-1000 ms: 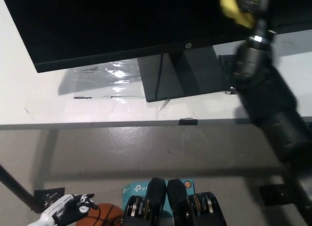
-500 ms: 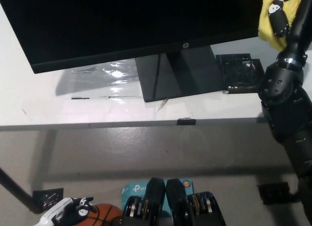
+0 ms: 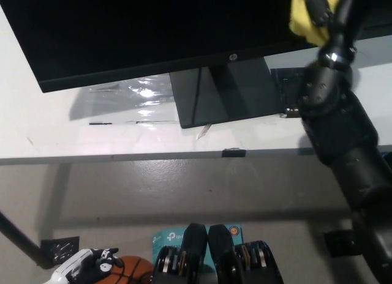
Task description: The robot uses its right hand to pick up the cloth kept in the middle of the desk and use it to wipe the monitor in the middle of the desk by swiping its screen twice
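So the black right hand (image 3: pixel 320 8) is clenched round the crumpled yellow cloth (image 3: pixel 306 22), pressed up at the wide black monitor (image 3: pixel 153 33)'s right end, probably so the fabric drags across the glass. White left hand (image 3: pixel 86 267) idles far below the monitor, under the white counter (image 3: pixel 92 131); can't tell its grip.

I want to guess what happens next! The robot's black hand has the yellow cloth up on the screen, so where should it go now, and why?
Probably a sweep leftwards across the big black flat monitor. The black right hand presses the crumpled yellow cloth against the screen's right end, so most of the glass lies untouched to its left. The white left hand rests low, near the floor.
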Tool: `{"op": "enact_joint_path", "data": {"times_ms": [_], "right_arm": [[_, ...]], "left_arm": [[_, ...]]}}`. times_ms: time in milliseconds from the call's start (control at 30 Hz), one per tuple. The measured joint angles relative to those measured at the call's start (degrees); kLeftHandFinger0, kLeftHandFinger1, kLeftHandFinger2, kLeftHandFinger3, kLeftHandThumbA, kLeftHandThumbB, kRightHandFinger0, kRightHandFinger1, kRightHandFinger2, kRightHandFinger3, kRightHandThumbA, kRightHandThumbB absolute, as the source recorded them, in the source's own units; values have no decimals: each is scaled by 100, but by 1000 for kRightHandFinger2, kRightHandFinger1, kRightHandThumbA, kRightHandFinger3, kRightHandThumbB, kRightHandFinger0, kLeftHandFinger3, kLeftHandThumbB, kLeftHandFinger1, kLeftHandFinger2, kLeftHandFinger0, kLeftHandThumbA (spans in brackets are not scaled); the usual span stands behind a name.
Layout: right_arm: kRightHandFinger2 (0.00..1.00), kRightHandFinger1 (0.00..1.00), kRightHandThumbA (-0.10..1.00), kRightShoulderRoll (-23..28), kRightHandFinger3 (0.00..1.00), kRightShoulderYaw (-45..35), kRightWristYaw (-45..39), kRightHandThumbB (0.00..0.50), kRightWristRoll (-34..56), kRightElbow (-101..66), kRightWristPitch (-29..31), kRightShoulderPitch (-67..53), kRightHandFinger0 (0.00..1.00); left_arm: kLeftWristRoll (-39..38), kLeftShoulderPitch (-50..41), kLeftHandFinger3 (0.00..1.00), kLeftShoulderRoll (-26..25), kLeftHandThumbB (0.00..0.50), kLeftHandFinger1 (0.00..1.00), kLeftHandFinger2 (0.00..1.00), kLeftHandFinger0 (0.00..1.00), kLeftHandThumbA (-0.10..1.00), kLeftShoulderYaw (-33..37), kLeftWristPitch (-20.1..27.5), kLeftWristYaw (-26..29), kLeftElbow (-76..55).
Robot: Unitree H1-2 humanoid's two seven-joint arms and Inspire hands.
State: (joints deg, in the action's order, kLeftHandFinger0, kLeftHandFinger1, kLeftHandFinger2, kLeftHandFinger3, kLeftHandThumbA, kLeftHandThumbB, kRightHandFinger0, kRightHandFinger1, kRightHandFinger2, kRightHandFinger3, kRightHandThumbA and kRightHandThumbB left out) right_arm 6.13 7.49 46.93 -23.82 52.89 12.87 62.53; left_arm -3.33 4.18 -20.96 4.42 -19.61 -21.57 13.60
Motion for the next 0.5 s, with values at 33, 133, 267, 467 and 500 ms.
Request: {"op": "enact_joint_path", "data": {"times_ms": [33, 133, 267, 467, 500], "right_arm": [[124, 0, -100, -61, 154, 31, 2, 4, -12, 16, 0, 87, 0], [114, 0, -100, -179, 148, 71, 12, 8, -24, 39, 3, 191, 0], [5, 0, -100, -357, 180, 142, 38, 14, -40, 65, 1, 244, 0], [0, 0, -100, -852, 217, 272, 115, 29, -92, 127, 5, 299, 0], [0, 0, -100, -979, 212, 299, 133, 20, -103, 158, 11, 313, 0]], "left_arm": [[0, 0, 1000, -1, 153, 1000, 1000, 1000, 24, 1, 0, 0, 2], [0, 1, 1000, -1, 175, 1000, 1000, 1000, 30, 4, 0, -1, 2], [0, 1, 1000, 0, 166, 1000, 1000, 1000, 5, 17, 0, -1, 2], [8, 29, 1000, 8, 157, 1000, 1000, 1000, 1, 60, 0, 0, 1], [10, 33, 1000, 8, 157, 1000, 1000, 1000, 1, 70, 1, 0, 0]]}}
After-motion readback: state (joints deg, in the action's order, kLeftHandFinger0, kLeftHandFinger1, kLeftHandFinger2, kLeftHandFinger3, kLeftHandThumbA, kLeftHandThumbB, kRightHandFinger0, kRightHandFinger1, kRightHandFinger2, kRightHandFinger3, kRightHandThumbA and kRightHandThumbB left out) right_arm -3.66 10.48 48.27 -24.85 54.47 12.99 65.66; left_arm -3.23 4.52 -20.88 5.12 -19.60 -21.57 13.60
